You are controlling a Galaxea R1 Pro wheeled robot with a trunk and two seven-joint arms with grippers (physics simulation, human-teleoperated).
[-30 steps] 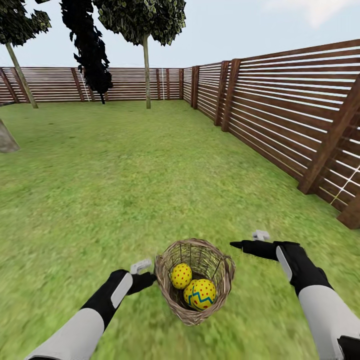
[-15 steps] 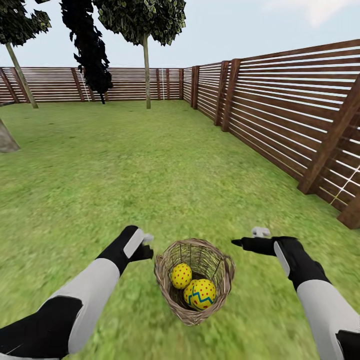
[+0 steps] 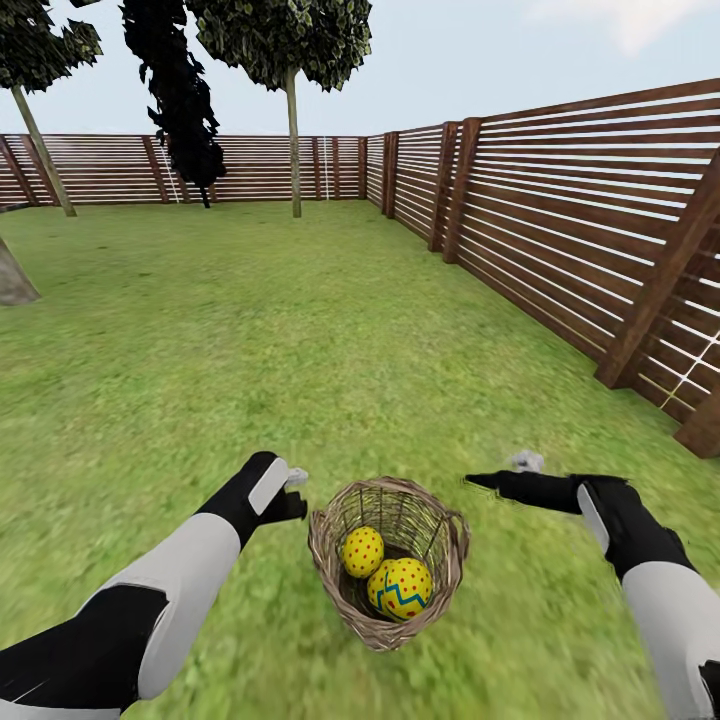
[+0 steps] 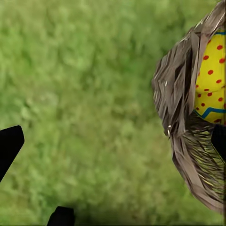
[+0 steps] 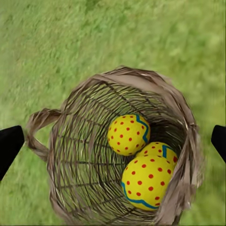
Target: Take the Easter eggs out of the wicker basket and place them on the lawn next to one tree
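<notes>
The wicker basket (image 3: 440,575) stands on the lawn (image 3: 250,350) just in front of me. It holds three yellow Easter eggs (image 3: 362,551) with red dots, each with a blue zigzag (image 3: 405,588); the third (image 5: 157,150) lies partly under the others. My left gripper (image 3: 292,494) hovers beside the basket's left rim, open and empty, with the basket wall (image 4: 176,89) close by. My right gripper (image 3: 478,482) hangs to the right of the rim, open, its fingertips (image 5: 9,143) wide apart. A straight-trunked tree (image 3: 293,150) stands far back.
A brown slatted fence (image 3: 560,230) runs along the right side and the back of the lawn. A thin leaning tree (image 3: 40,150) and a dark tree (image 3: 180,110) stand at the back left. A grey slanted shape (image 3: 12,278) sits at the left edge.
The left arm rose and moved forward to the basket's left rim a second ago, then held still. The right hand has slid a little to the right. Basket and eggs have not moved.
</notes>
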